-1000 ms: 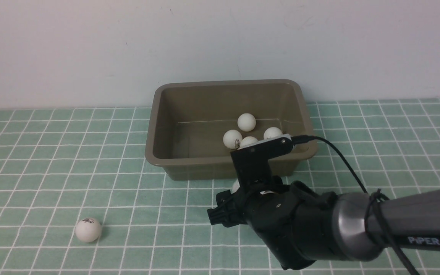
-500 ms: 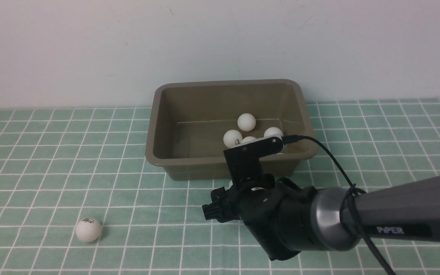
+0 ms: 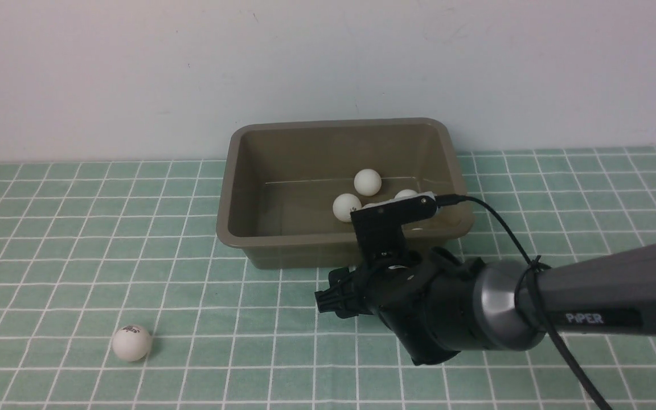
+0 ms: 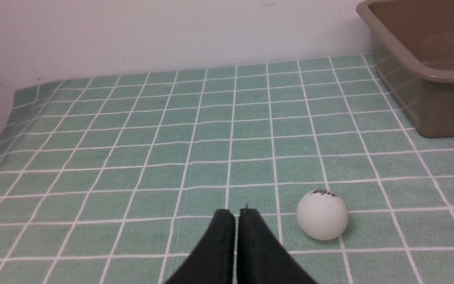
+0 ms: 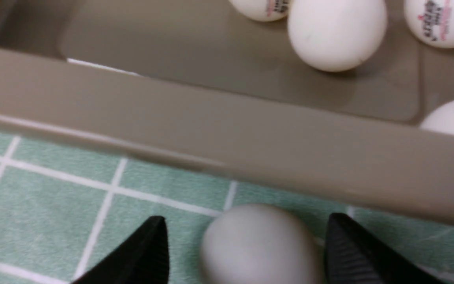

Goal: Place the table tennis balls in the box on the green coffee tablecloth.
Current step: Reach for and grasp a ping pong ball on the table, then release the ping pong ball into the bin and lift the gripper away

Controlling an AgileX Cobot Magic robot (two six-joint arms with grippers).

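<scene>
The olive-brown box stands on the green coffee tablecloth with table tennis balls in it; three show in the front view. My right gripper is low over the cloth just in front of the box's near wall, open, with one ball between its fingers. A gap shows beside the ball. In the front view the right gripper hides that ball. Another ball lies alone at the near left. My left gripper is shut and empty, well away from this ball.
A pale wall runs close behind the box. A black cable loops from the right wrist camera over the arm. The cloth's left edge drops off near the wall.
My right gripper has shifted a little left, then forward toward the box's near wall, and now covers the ball that showed above it. Its jaws have narrowed slightly. The left gripper has stayed still.
</scene>
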